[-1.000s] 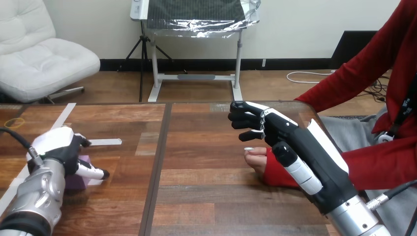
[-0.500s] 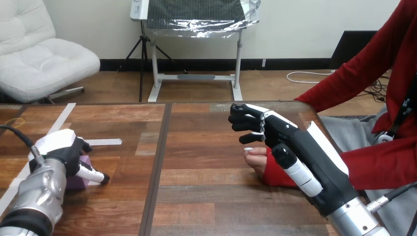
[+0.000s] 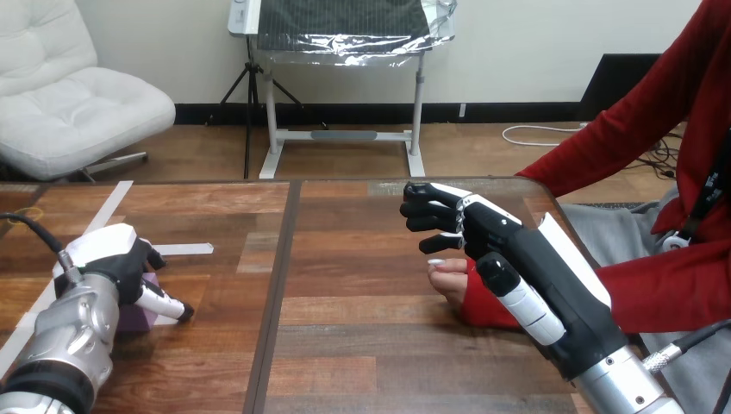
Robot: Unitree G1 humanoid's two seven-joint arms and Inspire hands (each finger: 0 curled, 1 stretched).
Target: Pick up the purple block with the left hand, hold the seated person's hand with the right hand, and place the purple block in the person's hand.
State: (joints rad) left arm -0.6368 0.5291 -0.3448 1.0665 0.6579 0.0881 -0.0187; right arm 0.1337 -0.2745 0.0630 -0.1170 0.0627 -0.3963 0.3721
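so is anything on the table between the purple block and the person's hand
Nothing visible lies on the table between them. The purple block sits far left under the left robot hand; the right robot hand hangs over the person's hand, partly covering it.

At the frame's lower left, my black left hand with white shells (image 3: 110, 261) is showing beside a small purple block (image 3: 134, 316). Centre-right, my black-and-white right hand (image 3: 487, 235) is contrasting with the red sleeve (image 3: 484, 304) at the person's hand (image 3: 448, 278). White tape (image 3: 183, 249) is striping the brown plank-grained wooden table (image 3: 362, 345).
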